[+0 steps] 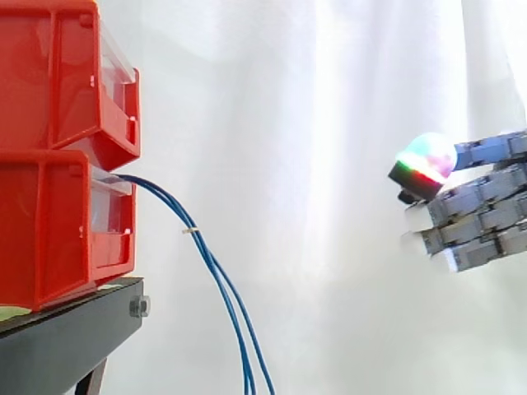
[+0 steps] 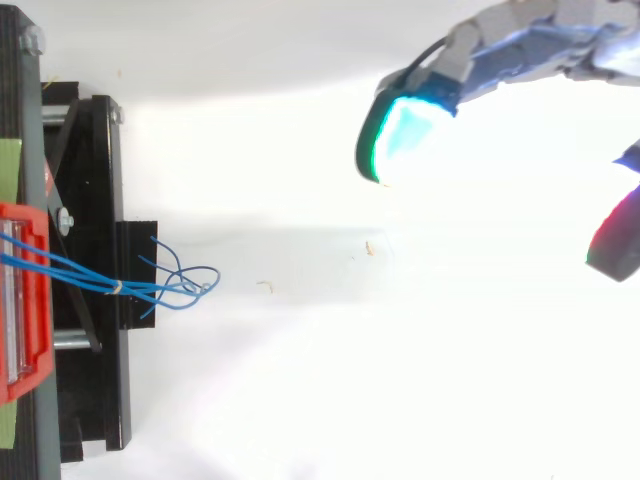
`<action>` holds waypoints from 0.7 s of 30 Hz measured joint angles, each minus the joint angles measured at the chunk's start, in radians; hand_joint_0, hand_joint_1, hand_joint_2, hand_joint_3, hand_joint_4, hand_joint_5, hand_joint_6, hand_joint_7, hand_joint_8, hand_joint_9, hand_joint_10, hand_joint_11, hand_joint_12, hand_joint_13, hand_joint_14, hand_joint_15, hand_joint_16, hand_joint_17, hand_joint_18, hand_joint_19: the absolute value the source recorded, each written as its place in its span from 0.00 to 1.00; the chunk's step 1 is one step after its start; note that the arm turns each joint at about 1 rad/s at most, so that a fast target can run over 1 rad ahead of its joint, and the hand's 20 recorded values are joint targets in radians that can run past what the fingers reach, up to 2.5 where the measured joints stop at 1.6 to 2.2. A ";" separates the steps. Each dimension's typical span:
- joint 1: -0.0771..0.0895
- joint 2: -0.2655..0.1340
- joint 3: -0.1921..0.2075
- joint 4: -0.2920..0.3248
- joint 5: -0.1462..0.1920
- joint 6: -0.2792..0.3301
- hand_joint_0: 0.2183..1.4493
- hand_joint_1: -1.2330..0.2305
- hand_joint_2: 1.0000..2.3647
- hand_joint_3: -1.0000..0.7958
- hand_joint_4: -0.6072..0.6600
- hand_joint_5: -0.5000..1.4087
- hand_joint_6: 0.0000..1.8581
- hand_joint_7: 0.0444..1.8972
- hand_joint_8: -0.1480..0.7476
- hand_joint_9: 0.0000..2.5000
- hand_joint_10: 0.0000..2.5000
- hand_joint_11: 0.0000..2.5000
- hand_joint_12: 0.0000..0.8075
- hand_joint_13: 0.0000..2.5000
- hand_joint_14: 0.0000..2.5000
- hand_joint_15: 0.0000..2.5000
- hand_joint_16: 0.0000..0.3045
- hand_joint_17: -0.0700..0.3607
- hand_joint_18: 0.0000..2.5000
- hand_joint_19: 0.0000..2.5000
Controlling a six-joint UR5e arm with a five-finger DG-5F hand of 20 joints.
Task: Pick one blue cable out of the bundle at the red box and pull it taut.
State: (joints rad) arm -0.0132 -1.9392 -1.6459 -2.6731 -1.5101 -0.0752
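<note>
Several blue cables (image 1: 212, 262) droop downward from red box (image 1: 58, 230).

1. Readable text, numbers, brands or signs: none.
2. On the red bins (image 1: 58, 206): plain faces, no marking that can be read.
3. On the black stand (image 1: 74, 341): no marking that can be read.
4. On the green strip (image 2: 8, 165) at the stand's edge: no print can be made out.

Black stand (image 1: 62, 346), two stacked red bins (image 1: 37, 164)
</note>
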 measured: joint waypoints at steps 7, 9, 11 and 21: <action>0.011 -0.107 0.096 0.012 0.006 0.023 0.18 0.29 0.00 0.28 0.70 0.17 0.27 0.39 0.53 0.27 0.00 0.16 0.46 0.22 0.00 0.12 0.20 0.48 0.14 0.12; 0.012 -0.134 0.121 0.009 0.005 0.032 0.18 0.29 0.00 0.28 0.70 0.17 0.27 0.38 0.53 0.28 0.00 0.15 0.47 0.23 0.01 0.13 0.20 0.48 0.14 0.12; 0.014 -0.166 0.153 0.007 0.002 0.046 0.18 0.29 0.00 0.28 0.70 0.17 0.27 0.39 0.54 0.28 0.00 0.15 0.47 0.23 0.00 0.13 0.20 0.48 0.15 0.13; 0.028 -0.262 0.273 0.011 -0.010 0.075 0.18 0.29 0.00 0.28 0.70 0.17 0.27 0.38 0.53 0.20 0.00 0.10 0.49 0.12 0.00 0.08 0.20 0.48 0.09 0.10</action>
State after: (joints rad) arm 0.0149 -2.2016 -1.3731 -2.6618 -1.5199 0.0000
